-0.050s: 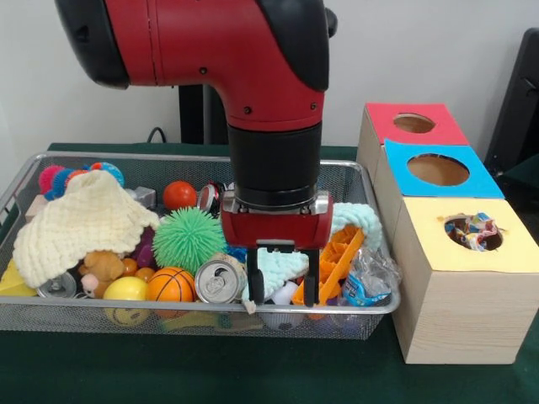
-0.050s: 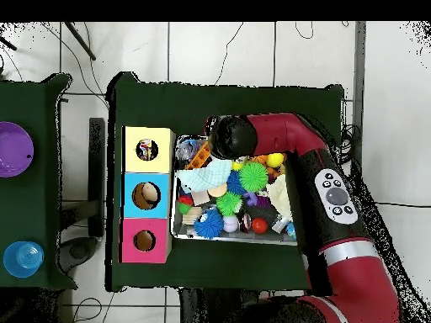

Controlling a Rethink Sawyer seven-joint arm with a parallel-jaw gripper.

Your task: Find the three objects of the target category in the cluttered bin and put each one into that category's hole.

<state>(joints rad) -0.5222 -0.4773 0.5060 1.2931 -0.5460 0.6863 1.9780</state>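
The gripper (image 1: 282, 290) hangs low over the near right part of the wire mesh bin (image 1: 25, 181), its two black fingers (image 1: 255, 286) spread apart and pointing down on either side of a pale mint cloth (image 1: 282, 268); the jaws stand released, and I cannot tell whether the fingertips touch the cloth; just to the right of it an orange plastic toy (image 1: 341, 257) leans tilted, and beyond that a crumpled clear wrapper (image 1: 369, 278) lies against the bin's right wall; to the left of the gripper a silver can (image 1: 219, 280) lies with its top facing the camera, beside a small orange basketball (image 1: 171, 284) and a yellow ball (image 1: 126, 290); a green spiky ball (image 1: 188, 238) sits behind the can, and a cream knitted cloth (image 1: 80, 220) drapes over the left part of the clutter; to the right of the bin stands a wooden box with three holes, topped yellow (image 1: 472, 231), blue (image 1: 438, 170) and red (image 1: 414, 124); something colourful shows inside the yellow hole, while the other two show bare cardboard; from overhead the arm (image 2: 337, 198) curves over the bin (image 2: 178, 227) and its head covers the corner nearest the yellow panel (image 2: 147, 150).
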